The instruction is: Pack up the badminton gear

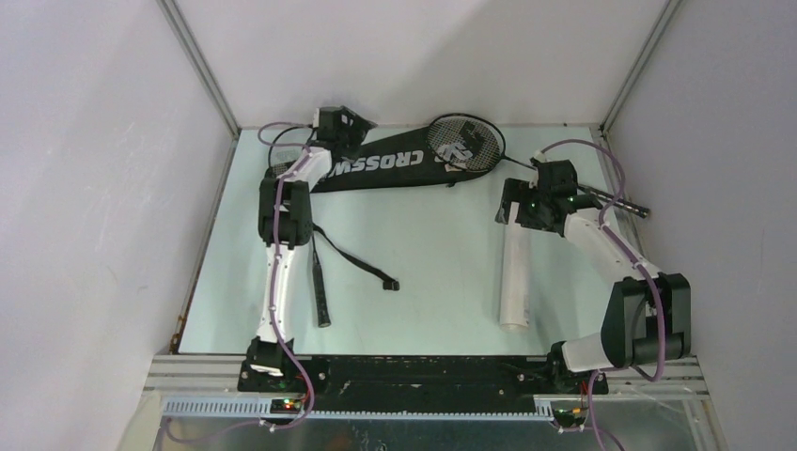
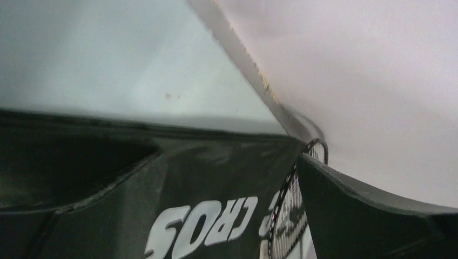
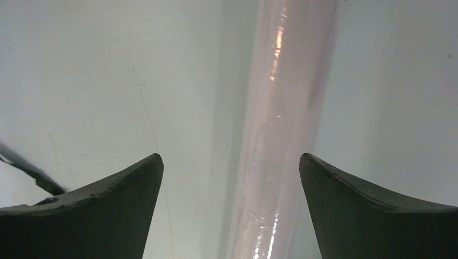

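One long white tube [image 3: 281,108] lies flat on the bench [image 1: 432,272], between the spread fingers of my right gripper [image 3: 229,159], which is open and touches nothing. My left gripper [image 1: 340,122], jaws also wide, sits at the left end of the black bag [image 1: 385,167]; a racket [image 1: 465,141] head lies on it opposite. Step in hand, I judge: moving my right gripper over the tube. Next: close squarely across it without rolling it.

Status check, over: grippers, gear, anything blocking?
Left gripper open at black CROSSWAY racket bag. Right gripper open, astride long white tube. Thin black racket lies with its head on the bag; no obstruction seen.
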{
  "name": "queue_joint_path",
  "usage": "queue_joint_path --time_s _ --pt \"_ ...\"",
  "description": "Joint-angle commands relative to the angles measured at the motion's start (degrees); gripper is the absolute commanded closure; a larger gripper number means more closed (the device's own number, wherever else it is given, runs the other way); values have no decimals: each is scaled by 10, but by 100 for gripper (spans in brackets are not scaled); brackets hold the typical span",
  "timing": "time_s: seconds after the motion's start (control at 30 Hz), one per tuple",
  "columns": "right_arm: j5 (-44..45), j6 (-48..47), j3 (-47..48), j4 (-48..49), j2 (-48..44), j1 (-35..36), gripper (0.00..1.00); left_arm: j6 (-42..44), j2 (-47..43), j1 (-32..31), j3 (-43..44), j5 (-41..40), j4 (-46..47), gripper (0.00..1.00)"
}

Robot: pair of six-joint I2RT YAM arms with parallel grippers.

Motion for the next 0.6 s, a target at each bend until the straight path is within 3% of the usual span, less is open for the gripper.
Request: queue_joint_path --time_s 0.0,0.13,0.23,0.3,0.4,0.5,0.57 --pt "-47 6 1 54 -29 18 1 -55 -34 1 -63 112 20 0" --pt "-87 73 1 114 -17 35 1 10 -71 -5 -105 73 -51 0" --pt "-168 189 6 269 42 72 1 2 -94 -4 -161 90 -20 0" --pt "-176 288 22 358 112 94 1 5 -97 -4 -168 93 -26 0" --pt "-170 413 56 486 232 115 1 15 -105 -4 -181 96 -37 0" --pt "-122 509 106 534 307 125 1 24 -111 -4 -189 103 -38 0" --pt "-75 517 145 535 347 131 1 33 -111 -4 -185 103 -44 0"
